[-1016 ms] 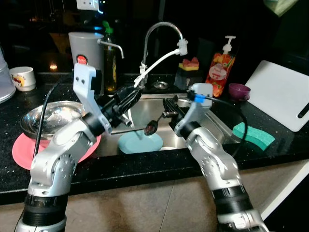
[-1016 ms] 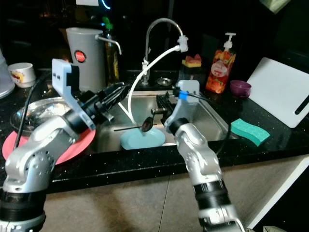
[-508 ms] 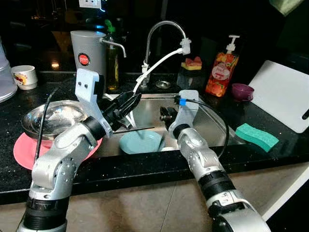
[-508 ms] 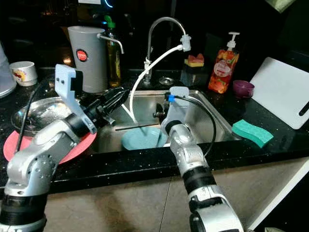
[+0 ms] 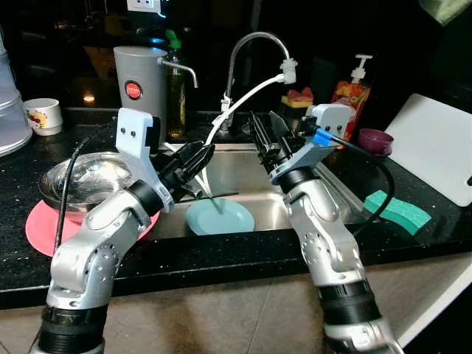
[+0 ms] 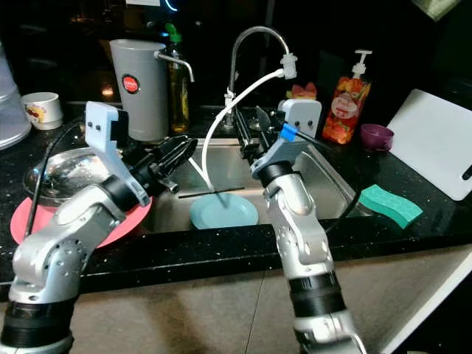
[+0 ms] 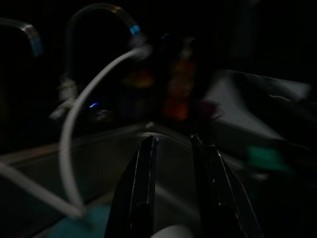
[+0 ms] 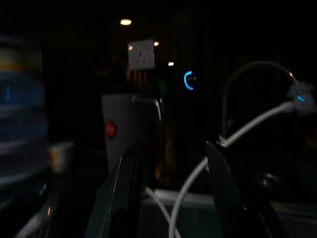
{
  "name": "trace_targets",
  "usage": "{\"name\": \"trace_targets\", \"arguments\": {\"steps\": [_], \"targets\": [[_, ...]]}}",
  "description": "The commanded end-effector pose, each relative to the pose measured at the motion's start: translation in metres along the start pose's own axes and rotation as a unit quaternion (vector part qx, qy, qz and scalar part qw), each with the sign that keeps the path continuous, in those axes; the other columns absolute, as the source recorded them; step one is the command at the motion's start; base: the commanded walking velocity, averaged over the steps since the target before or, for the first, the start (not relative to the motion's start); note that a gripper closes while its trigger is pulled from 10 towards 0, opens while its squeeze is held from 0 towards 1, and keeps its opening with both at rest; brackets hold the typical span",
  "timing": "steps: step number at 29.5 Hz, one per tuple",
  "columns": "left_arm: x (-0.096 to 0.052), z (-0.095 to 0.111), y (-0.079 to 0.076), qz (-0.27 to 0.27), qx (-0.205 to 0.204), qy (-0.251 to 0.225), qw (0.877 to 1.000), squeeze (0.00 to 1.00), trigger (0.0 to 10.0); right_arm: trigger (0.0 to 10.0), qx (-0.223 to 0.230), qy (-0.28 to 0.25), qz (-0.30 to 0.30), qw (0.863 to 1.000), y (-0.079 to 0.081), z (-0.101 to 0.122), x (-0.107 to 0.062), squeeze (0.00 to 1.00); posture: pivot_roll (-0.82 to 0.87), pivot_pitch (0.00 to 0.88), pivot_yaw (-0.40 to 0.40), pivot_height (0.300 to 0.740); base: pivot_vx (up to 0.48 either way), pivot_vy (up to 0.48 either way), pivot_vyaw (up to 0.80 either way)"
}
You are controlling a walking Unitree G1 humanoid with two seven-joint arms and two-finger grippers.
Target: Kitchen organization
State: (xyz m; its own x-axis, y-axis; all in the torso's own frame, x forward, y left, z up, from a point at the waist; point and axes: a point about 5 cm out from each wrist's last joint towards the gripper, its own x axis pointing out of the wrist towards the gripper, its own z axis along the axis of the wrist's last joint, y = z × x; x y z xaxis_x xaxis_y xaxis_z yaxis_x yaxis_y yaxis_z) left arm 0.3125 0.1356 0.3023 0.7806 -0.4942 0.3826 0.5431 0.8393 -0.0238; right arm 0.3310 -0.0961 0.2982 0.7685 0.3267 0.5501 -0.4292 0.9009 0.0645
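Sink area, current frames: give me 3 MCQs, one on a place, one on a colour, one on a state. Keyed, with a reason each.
1. Where does the light blue plate lie?
A. in the sink
B. on the white cutting board
C. on the pink mat

2. What colour is the sponge on the counter on the robot's right?
A. yellow
B. green
C. red

3. How do the fingers of the right end effector stand?
A. shut on a spoon
B. shut on the hose
C. open, holding nothing

Key: 1 A, the plate rests on the floor of the sink, below the white hose. 2 B, the sponge is green against the black counter, near the white cutting board. 3 C, the right wrist view shows a clear gap between its fingers, with nothing in it; the end effector is raised above the sink.
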Motion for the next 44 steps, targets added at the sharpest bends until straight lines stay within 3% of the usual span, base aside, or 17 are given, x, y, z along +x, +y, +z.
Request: {"name": "trace_targets", "arguments": {"steps": [1,4,8,11,15,21,31,32,38,40,44], "targets": [[0.002,-0.013,0.007,0.041,0.019,0.041,0.998,0.00,10.0,10.0,-0.021,0.013,-0.005,1.000,-0.003,0.003,-0.012,0.00,0.05,0.080,-0.102,0.740,0.000,0.000,0.00],[0.001,-0.016,0.009,0.057,0.034,0.048,0.997,0.00,10.0,10.0,-0.026,0.027,-0.019,0.999,-0.005,0.002,-0.020,0.00,0.04,0.083,-0.100,0.740,0.000,0.000,0.00],[-0.003,-0.014,0.011,0.117,0.069,0.032,0.990,0.00,10.0,10.0,-0.029,0.060,-0.058,0.996,-0.015,-0.003,-0.037,0.00,0.04,0.087,-0.094,0.740,0.000,0.000,0.00],[-0.011,-0.021,0.003,0.118,0.126,0.045,0.984,0.00,10.0,10.0,-0.041,0.085,-0.082,0.992,-0.022,-0.008,-0.047,0.00,0.04,0.090,-0.092,0.740,0.000,0.000,0.00],[-0.019,-0.028,-0.001,0.109,0.137,0.086,0.981,0.00,10.0,10.0,-0.062,0.127,-0.079,0.987,-0.023,-0.014,-0.056,0.00,0.04,0.100,-0.090,0.740,0.000,0.000,0.00],[-0.029,-0.033,-0.001,0.070,0.161,0.145,0.974,0.00,10.0,10.0,-0.070,0.145,-0.071,0.984,-0.023,-0.015,-0.053,0.00,0.05,0.102,-0.086,0.740,0.000,0.000,0.00],[-0.053,0.004,0.029,0.021,0.178,0.178,0.967,0.00,10.0,10.0,-0.080,0.159,-0.057,0.982,-0.023,-0.014,-0.046,0.00,0.08,0.107,-0.083,0.740,0.000,0.000,0.00],[-0.055,0.012,0.034,0.023,0.181,0.174,0.968,1.00,10.0,10.0,-0.079,0.160,-0.057,0.982,-0.023,-0.014,-0.046,0.00,0.09,0.108,-0.082,0.740,0.000,0.000,0.00],[-0.066,0.041,0.047,-0.023,0.179,0.179,0.967,1.00,10.0,10.0,-0.074,0.165,-0.064,0.981,-0.024,-0.016,-0.047,0.00,0.09,0.106,-0.079,0.740,0.000,0.000,0.00],[-0.068,0.044,0.053,-0.026,0.162,0.178,0.970,1.00,10.0,10.0,-0.072,0.166,-0.064,0.981,-0.024,-0.017,-0.046,0.00,0.10,0.105,-0.079,0.740,0.000,0.000,0.00],[-0.072,0.042,0.067,-0.005,0.168,0.203,0.965,1.00,10.0,10.0,-0.071,0.167,-0.066,0.981,-0.024,-0.017,-0.046,0.00,0.09,0.104,-0.072,0.740,0.000,0.000,0.00]]}}
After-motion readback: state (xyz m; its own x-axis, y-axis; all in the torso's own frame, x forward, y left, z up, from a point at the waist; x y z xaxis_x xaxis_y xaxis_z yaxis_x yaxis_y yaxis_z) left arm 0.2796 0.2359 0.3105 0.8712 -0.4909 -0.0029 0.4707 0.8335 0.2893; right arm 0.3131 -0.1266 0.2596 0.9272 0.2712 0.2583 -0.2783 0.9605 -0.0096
